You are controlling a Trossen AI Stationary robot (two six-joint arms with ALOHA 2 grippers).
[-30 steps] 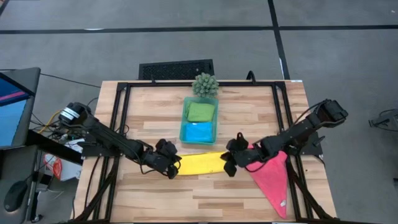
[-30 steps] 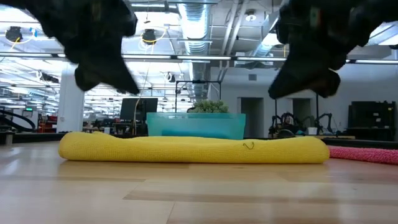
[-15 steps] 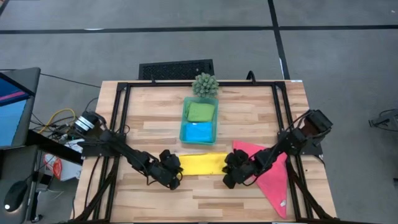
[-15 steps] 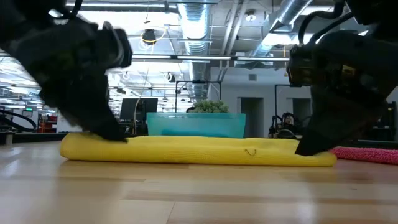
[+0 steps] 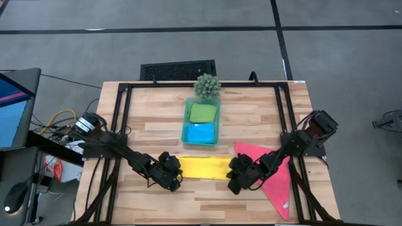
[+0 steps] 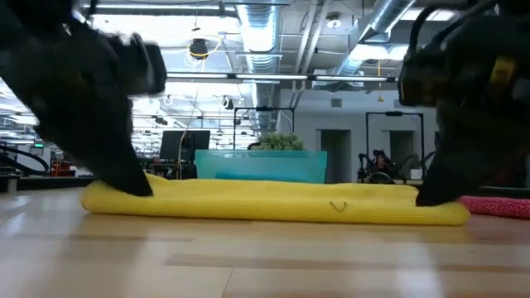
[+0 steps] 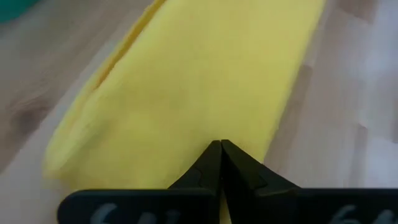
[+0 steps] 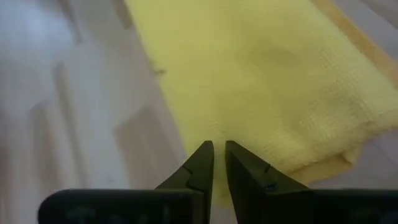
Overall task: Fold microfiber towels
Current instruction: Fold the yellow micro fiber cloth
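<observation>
folded yellow microfiber towel [image 5: 202, 167] lies as a long strip across the front middle of the wooden bench [image 5: 151, 113], each end under a tool. left tool [image 5: 174, 180] is shut and empty at the towel's left end; right tool [image 5: 233, 184] is at its right end, fingers nearly together. hot pink cloth [image 5: 276, 179] lies just right of it; lime green cloth [image 5: 202, 112] and bright blue cloth [image 5: 201, 133] sit in the translucent teal tray [image 5: 186, 119] behind.

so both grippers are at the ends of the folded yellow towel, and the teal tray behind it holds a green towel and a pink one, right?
Not quite: the translucent teal tray holds a lime green towel and a bright blue towel, as the high view shows. The hot pink towel lies on the table. The left gripper and right gripper are at the folded yellow towel.
</observation>
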